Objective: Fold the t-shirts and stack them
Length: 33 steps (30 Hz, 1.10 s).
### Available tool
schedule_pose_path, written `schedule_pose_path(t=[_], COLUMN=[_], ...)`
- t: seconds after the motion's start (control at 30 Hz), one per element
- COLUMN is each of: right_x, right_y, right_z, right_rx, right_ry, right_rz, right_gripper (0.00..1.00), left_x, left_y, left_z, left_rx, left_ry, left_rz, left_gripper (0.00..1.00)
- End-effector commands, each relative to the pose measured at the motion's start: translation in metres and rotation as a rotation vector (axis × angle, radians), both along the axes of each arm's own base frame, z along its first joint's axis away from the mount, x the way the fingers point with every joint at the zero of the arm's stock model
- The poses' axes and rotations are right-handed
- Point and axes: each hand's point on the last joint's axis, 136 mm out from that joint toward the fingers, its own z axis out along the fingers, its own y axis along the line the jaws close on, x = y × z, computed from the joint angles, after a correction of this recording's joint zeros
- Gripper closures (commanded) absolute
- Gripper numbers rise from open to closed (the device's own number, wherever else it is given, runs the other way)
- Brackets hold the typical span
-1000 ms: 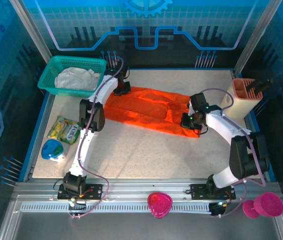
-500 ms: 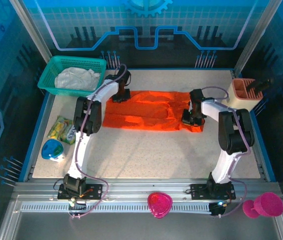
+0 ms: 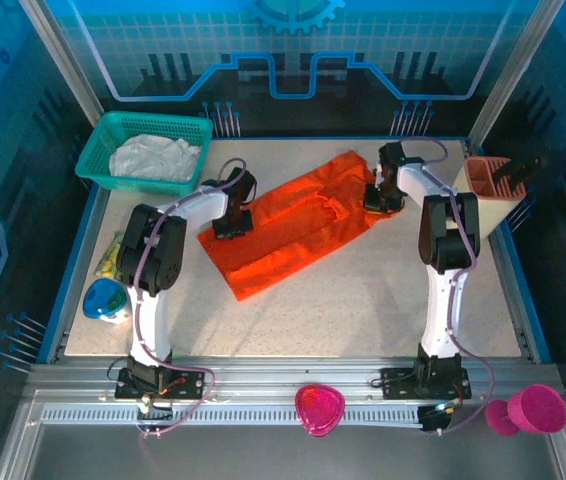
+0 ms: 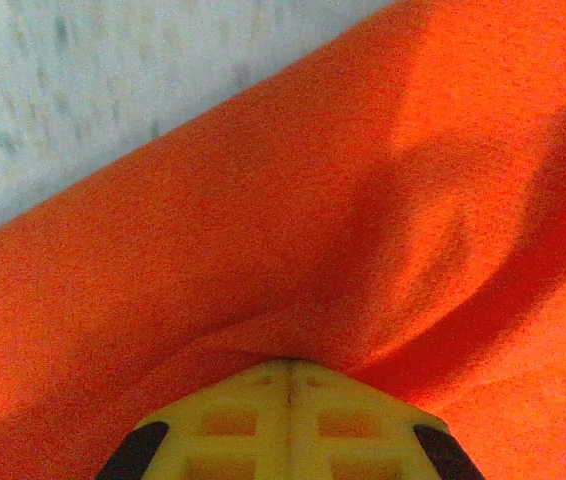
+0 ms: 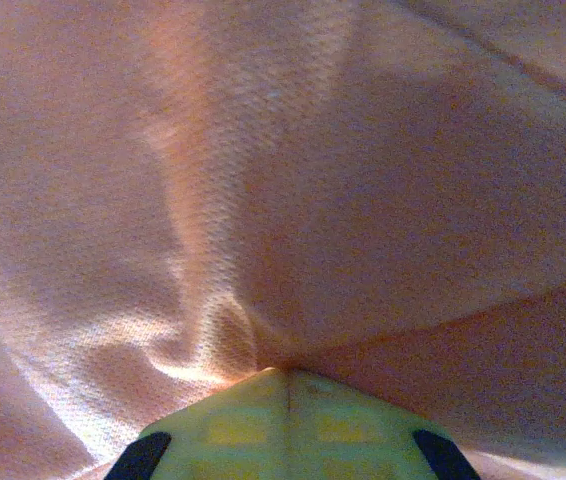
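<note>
The bright orange t-shirt [image 3: 293, 225] lies stretched diagonally across the middle of the table, from near left to far right. My left gripper [image 3: 225, 226] is shut on its left edge. In the left wrist view the yellow fingertips [image 4: 288, 375] meet with orange cloth [image 4: 363, 200] pinched at them. Over at the shirt's far right corner my right gripper [image 3: 375, 200] is shut on the cloth. The right wrist view shows its closed fingertips [image 5: 285, 380] biting a fold of the fabric [image 5: 313, 200]. A white t-shirt [image 3: 153, 157] sits crumpled in the teal basket [image 3: 113, 127].
A tan caddy [image 3: 490, 190] stands at the far right edge, close to the right arm. A yellow-green snack packet [image 3: 113, 255] and a blue cup [image 3: 103, 300] lie at the left edge. Pink bowls [image 3: 319, 408] [image 3: 535, 408] sit on the near rail.
Both grippers have carried the orange shirt: the right one went farther away, the left one came nearer. The shirt turned from level to a steep diagonal.
</note>
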Motion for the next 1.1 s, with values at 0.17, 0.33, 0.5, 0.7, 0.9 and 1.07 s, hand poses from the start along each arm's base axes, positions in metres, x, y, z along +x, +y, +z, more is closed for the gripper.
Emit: schedule_pose_path(t=[0.17, 0.33, 0.5, 0.7, 0.9, 1.07], right_x=[0.031, 0.054, 0.055, 0.000, -0.064, -0.079], right_y=[0.011, 0.030, 0.047, 0.058, 0.078, 0.091], right_z=[-0.012, 0.023, 0.086, 0.127, 0.111, 0.080], right_rx=[0.042, 0.094, 0.110, 0.149, 0.285, 0.307], right_ry=[0.037, -0.052, -0.171, -0.211, -0.183, -0.119], right_rz=[0.097, 0.140, 0.165, 0.116, 0.003, -0.042], right_gripper=[1.00, 1.00, 1.00, 1.00, 1.00, 1.00], left_x=[-0.090, -0.110, -0.106, -0.105, -0.107, -0.116], left_y=[-0.039, -0.077, -0.089, -0.063, -0.030, -0.036], left_z=[-0.010, 0.022, 0.083, 0.119, 0.060, 0.009], left_rx=[-0.055, -0.126, -0.179, -0.130, -0.095, -0.109], left_ry=[0.123, 0.071, -0.046, -0.124, -0.023, 0.062], left_rz=[0.016, -0.054, -0.085, -0.061, 0.016, 0.016], left_gripper=[0.89, 0.76, 0.64, 0.59, 0.86, 0.95])
